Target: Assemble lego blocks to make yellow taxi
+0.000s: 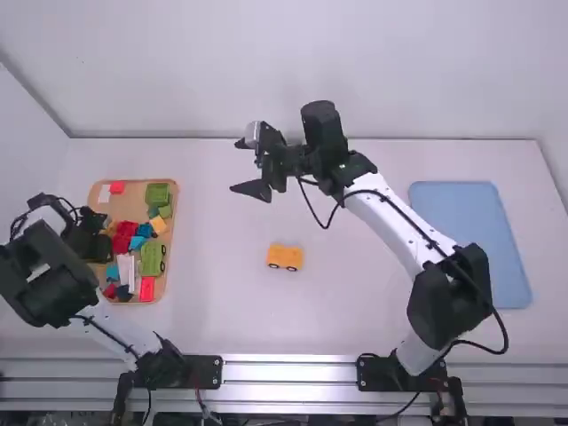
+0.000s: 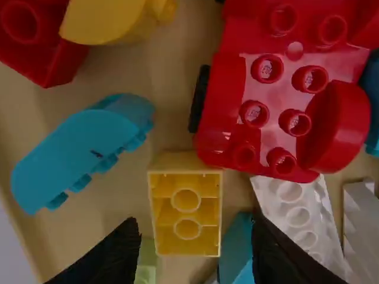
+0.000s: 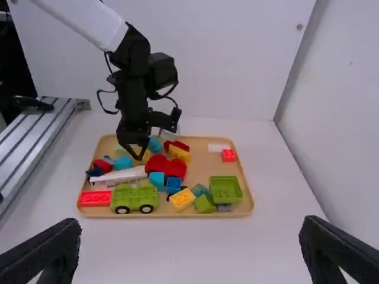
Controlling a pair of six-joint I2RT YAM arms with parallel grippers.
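Fingers parted, the left gripper (image 1: pixel 99 244) works the parts tray (image 1: pixel 136 190), its tips astride a yellow block (image 2: pixel 186 216) that lies hollow side up, ungripped. Tight quarters surround that block: the red piece (image 2: pixel 278 118) crowds one corner, a blue curved block (image 2: pixel 77 148) sits near one side, and a teal block (image 2: pixel 235 251) lies just beside another. Bare tray floor shows between the yellow block and the curved one.

Across the surface (image 1: pixel 213 293), the right gripper (image 1: pixel 235 166) hangs with its fingers wide open and empty, near the far edge where the white wall (image 1: pixel 355 71) rises. Nearer the camera, well apart from both grippers, the yellow wheeled piece for the taxi (image 1: pixel 285 256) stands alone mid-surface, with open room all around it. The right arm's white link (image 1: pixel 386 222) slants between that piece and the blue tray (image 1: pixel 470 244), whose near corner lies close to the arm's black elbow joint (image 1: pixel 451 293).

Along the parts tray's raised rim, seen in the right wrist view, a green wheeled block (image 3: pixel 135 197) and a flat red brick (image 3: pixel 95 198) sit close to the edge. Bare surface borders that rim.
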